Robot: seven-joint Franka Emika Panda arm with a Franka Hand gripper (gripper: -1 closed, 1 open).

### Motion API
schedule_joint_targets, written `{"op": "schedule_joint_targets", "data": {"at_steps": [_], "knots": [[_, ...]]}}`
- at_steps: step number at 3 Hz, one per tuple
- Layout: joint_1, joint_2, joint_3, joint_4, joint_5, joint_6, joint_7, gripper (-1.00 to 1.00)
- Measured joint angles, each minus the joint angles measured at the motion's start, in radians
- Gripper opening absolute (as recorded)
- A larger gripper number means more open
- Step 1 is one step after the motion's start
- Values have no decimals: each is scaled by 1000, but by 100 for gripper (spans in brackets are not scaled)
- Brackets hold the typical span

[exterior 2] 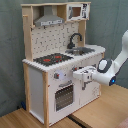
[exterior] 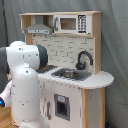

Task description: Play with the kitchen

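As seen at right centre of the second exterior view: gripper (exterior 2: 80, 76) against the kitchen (exterior 2: 50, 75) front; finger state indiscernible.

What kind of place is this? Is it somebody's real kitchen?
Probably a lab or test room, not a home: the kitchen is a toy, a robot arm reaches toward its front, and a plain grey curtain hangs behind.

Light wooden tabletop (exterior 2: 100, 112); white toy kitchen (exterior 2: 50, 85) stands directly on it, upright.
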Motion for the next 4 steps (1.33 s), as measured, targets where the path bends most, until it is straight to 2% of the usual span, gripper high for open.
{"op": "schedule_joint_targets", "data": {"at_steps": [1, 2, 3, 4], "knots": [[-1, -53, -13, 41, 0, 23, 18, 100], [-1, -53, -13, 41, 0, 23, 18, -100], [-1, -54, -13, 46, 4, 25, 83, -100], [-1, -50, -15, 47, 5, 32, 212, -100]]}}
